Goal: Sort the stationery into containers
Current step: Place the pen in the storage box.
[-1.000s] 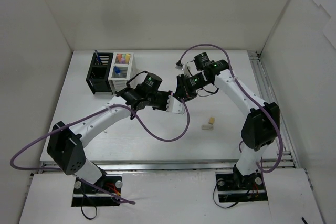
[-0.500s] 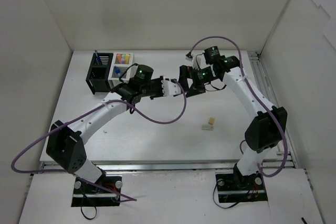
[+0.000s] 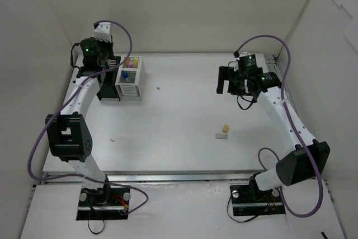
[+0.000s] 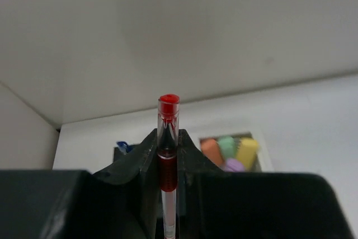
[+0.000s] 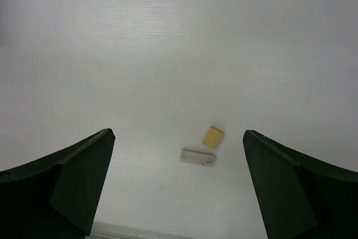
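My left gripper (image 4: 169,134) is shut on a thin red pen (image 4: 168,138), whose red end sticks up past the fingertips. In the top view this gripper (image 3: 107,66) hangs over the black container (image 3: 105,85) at the back left. Joined to it is the white container (image 3: 130,84), holding orange, green, yellow and purple-pink highlighters (image 4: 229,150). A blue pen tip (image 4: 123,147) shows in the black one. My right gripper (image 3: 224,80) (image 5: 178,134) stands open with nothing in it at the right. Below it lie a yellow eraser (image 5: 213,136) and a pale eraser (image 5: 198,157).
The two erasers (image 3: 224,132) lie together on the white table, right of its middle. White walls close in the back and both sides. A metal rail (image 3: 179,176) runs along the near edge. A small dark speck (image 3: 158,88) lies near the white container.
The left arm has swung from the table's middle to the back left over the black container, carrying the red pen. The right gripper has opened and drawn back to the right.
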Robot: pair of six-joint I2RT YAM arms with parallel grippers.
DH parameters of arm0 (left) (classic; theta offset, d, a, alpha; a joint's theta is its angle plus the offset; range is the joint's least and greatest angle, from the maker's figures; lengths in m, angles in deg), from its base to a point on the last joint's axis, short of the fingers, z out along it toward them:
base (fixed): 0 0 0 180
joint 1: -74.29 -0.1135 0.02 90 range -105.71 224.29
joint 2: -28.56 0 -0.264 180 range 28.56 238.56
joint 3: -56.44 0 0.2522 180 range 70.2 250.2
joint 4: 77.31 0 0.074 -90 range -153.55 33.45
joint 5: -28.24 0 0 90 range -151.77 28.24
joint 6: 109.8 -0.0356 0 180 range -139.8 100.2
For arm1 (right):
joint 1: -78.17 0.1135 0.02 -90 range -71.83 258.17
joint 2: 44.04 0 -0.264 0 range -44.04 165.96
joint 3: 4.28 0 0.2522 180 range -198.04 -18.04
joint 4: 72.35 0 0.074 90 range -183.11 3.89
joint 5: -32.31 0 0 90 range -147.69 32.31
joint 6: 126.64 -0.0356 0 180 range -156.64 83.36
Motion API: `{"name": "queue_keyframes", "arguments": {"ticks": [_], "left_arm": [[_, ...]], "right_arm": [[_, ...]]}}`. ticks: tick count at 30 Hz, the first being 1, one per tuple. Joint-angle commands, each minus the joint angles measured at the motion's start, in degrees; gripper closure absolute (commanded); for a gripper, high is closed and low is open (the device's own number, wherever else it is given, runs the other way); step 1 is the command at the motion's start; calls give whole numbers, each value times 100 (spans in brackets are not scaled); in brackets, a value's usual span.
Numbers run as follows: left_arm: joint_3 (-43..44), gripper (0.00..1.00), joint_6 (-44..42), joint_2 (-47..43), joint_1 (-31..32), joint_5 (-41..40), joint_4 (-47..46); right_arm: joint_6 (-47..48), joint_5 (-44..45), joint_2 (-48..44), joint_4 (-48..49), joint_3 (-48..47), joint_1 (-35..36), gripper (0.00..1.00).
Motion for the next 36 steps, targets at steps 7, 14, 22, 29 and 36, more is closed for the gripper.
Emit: {"name": "queue_keyframes", "arguments": {"ticks": [7,14,22,29,36], "left_arm": [[1957,100,1531,1613,-553,-695,-1134],[2328,100,1540,2265,-606,-975,-1230],[2232,74,1575,2476,-658,-1301,-1046],[1731,34,1733,1994,-712,-845,-870],[1344,0,1891,1211,-712,-344,-668]], "right_arm": [[-152,1549,240,767,197,-160,2],[-310,1821,231,846,486,-204,2],[-416,1707,-84,847,1031,-187,2],[-591,1198,-559,785,1786,-169,2],[-1232,1275,-613,776,2552,-90,2]]}}
